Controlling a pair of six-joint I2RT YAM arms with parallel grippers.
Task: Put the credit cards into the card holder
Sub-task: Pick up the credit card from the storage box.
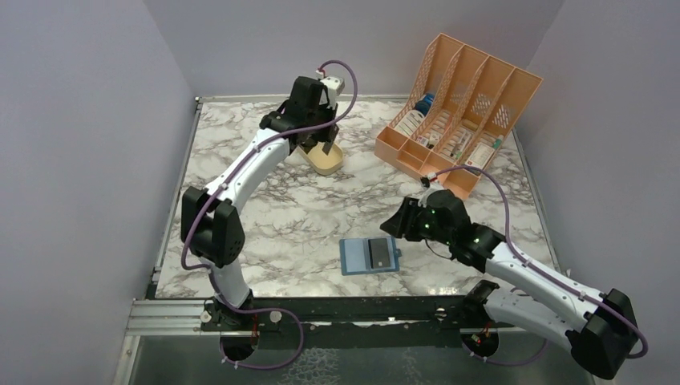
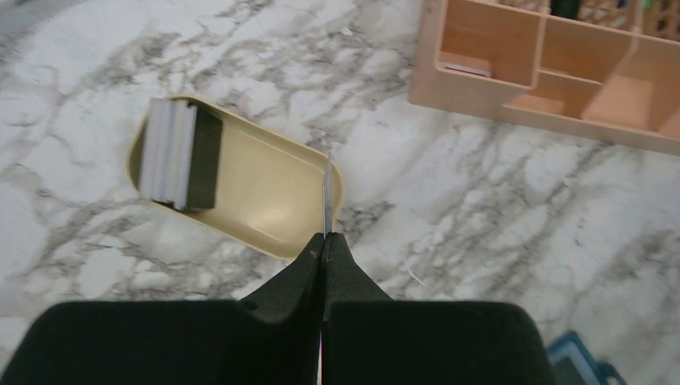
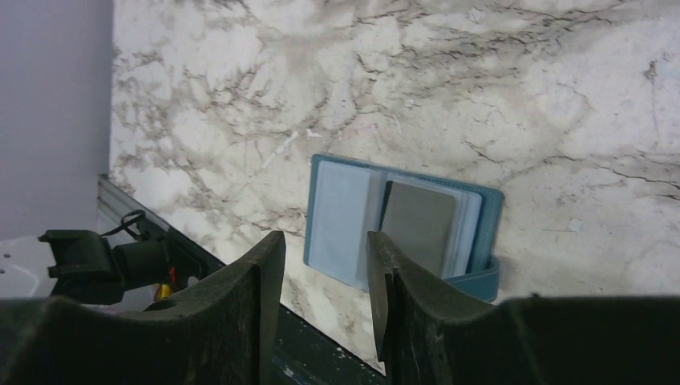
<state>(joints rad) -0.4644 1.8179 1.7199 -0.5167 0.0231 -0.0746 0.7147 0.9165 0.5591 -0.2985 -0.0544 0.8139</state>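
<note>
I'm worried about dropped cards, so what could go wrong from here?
The left claw pinches one card by its end above the tray; it could slip or twist in transit. The wallet lies open and unheld, the right claw open, so pushing a card in may slide it.

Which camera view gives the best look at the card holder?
The right wrist view: the card holder lies open there, large, with pale pockets and a dark card on its right half. The top external view shows it whole but small. The left wrist view shows only a blue corner of it.
</note>
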